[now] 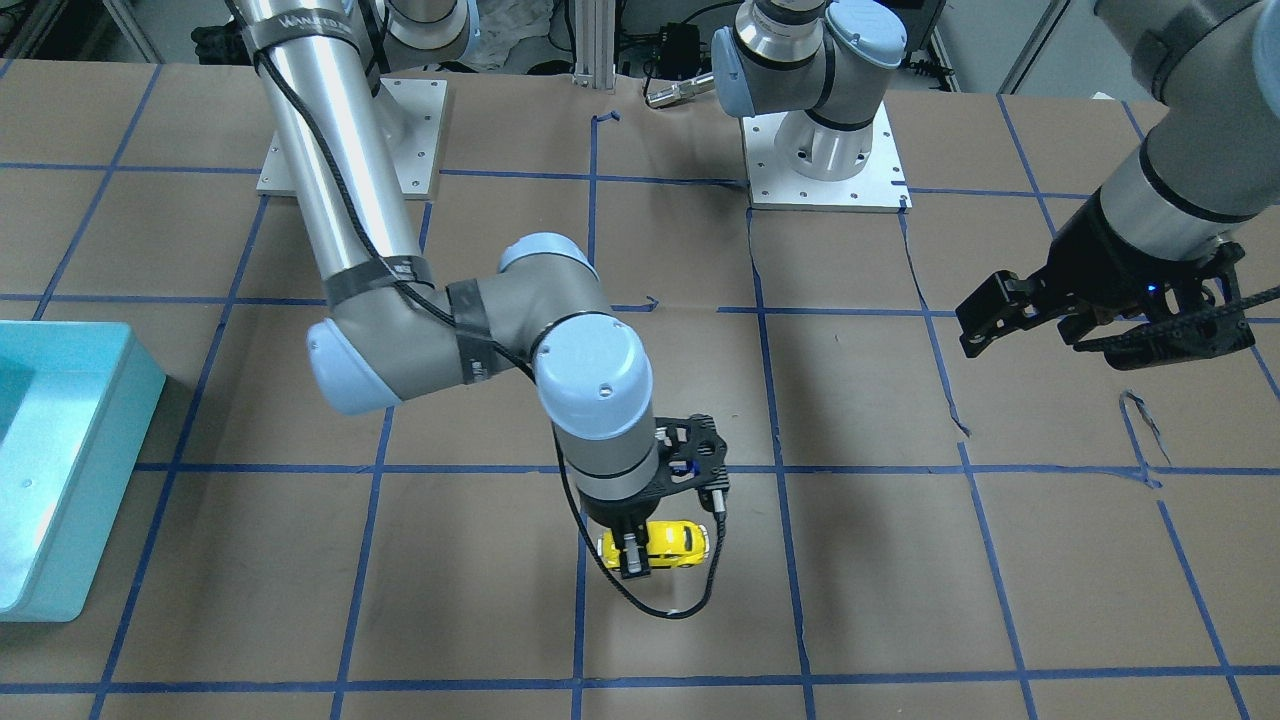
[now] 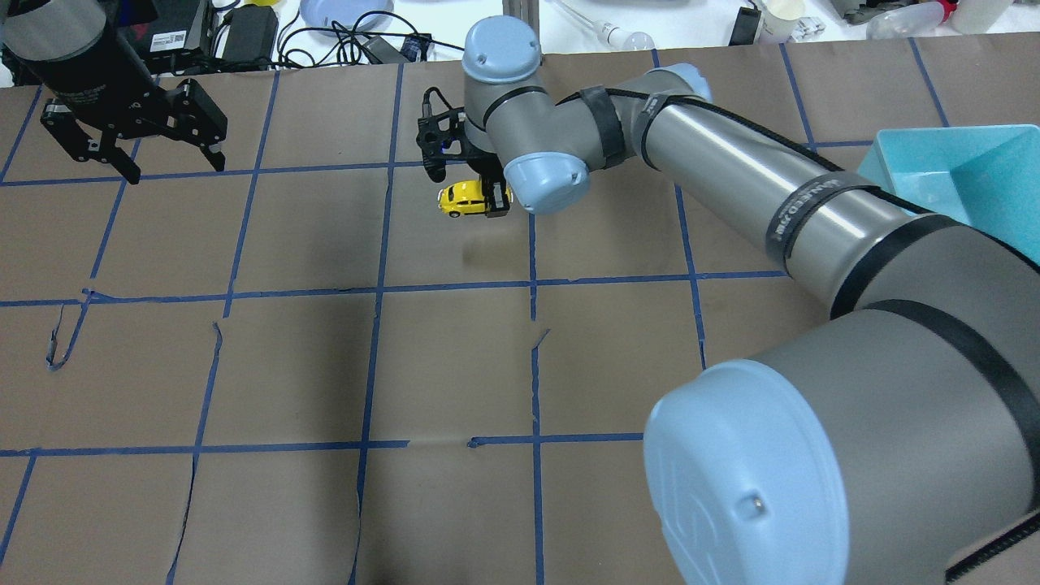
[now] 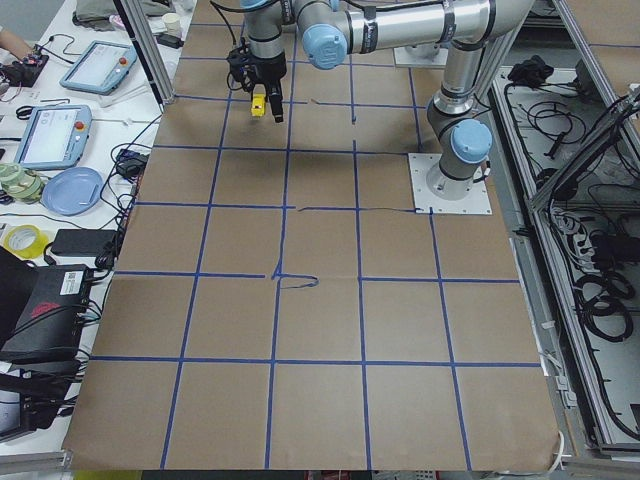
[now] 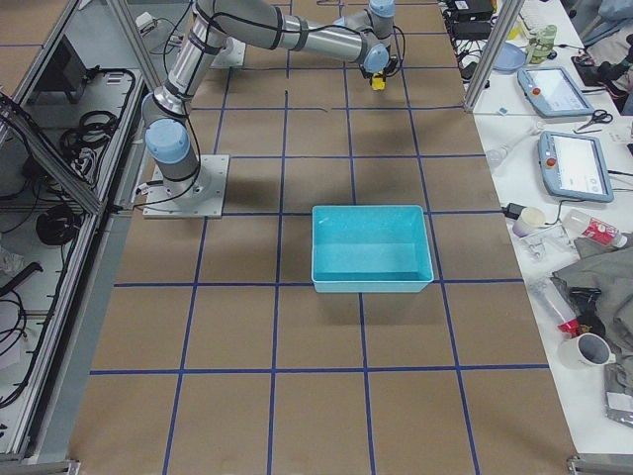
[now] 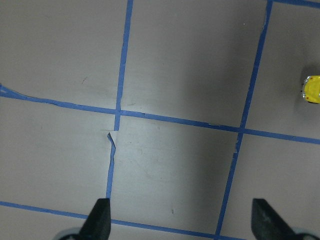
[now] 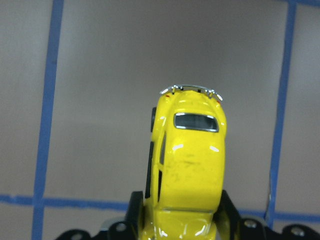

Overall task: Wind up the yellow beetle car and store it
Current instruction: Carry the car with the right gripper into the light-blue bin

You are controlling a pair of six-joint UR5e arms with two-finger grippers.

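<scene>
A black band (image 2: 800,213) round the right arm carries white lettering, too small and slanted to read for certain; no other writing can be made out. The one container is a blue-green bin (image 4: 371,281) on the desk (image 1: 900,600), over on the robot's right side; inside it only its own smooth floor and walls show. The yellow car (image 1: 675,541) is well apart from that bin, near the middle of the desk's far edge from the robot, just beside a crossing of the blue tape lines (image 1: 480,468) that divide the brown paper into squares. The right hand (image 1: 640,550) points straight down and has the car pinched across its body, a finger (image 6: 134,212) pressed to each side, with the rear window and bumper sticking out past the fingertips in the wrist view. The wheels are clear of the paper. The right arm's wrist joint covers part of the car from overhead, and a black cable (image 1: 672,608) loops down from the wrist just in front of the car. The left hand (image 2: 171,156) hangs above the desk on the robot's left, well apart from the car, its fingers spread wide with nothing between them; its wrist camera catches only a sliver of the car at the frame's edge. Some tape lines near it are torn and curled. Off the desk's edge lie two tablets (image 4: 571,163) and a blue plate (image 3: 72,190).
</scene>
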